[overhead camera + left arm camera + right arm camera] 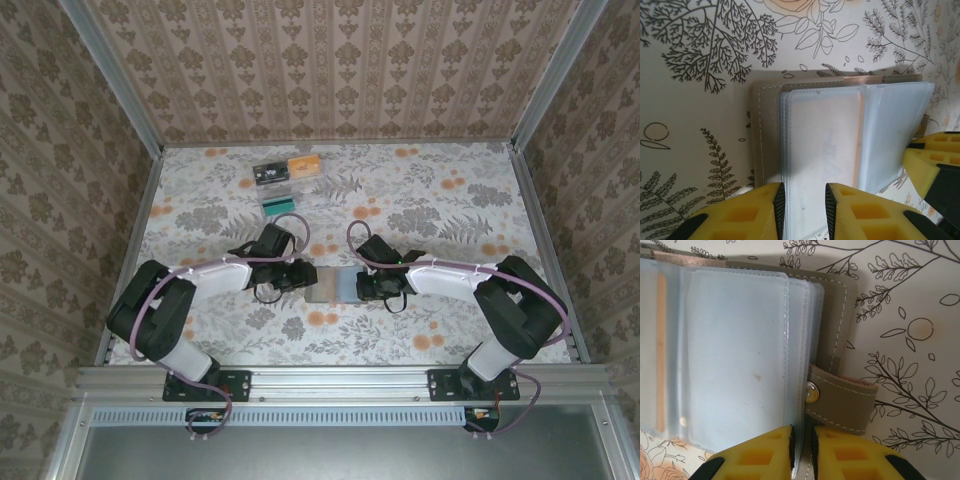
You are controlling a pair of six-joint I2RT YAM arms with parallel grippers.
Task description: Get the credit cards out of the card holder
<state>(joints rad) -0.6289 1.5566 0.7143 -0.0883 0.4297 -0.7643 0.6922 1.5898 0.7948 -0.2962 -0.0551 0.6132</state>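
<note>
Left wrist: my left gripper (pixel 804 216) is nearest, its yellow fingers part open over a clear sleeve (pixel 875 135) of the card holder (pixel 765 135). A pale credit card (pixel 822 135) shows through.

Right wrist: my right gripper (pixel 802 456) is pinched on the sleeve edge, near the snap strap (pixel 840 400).

Top view: the holder lies open mid-table between both grippers, with small flat items (pixel 283 180) far left.

My two arms: black, white and yellow.
My left arm (pixel 190 290) and right arm (pixel 470 285) each have bulky black joints, a smooth white forearm shell (pixel 215 272) and a mauve cable (pixel 350 235) looping outside them, above a black base plate (pixel 215 383). My left gripper (pixel 804 192) and right gripper (pixel 802 432) carry yellow fingers (pixel 740 217) with moulded square pockets and black inner pads (pixel 779 205).
</note>
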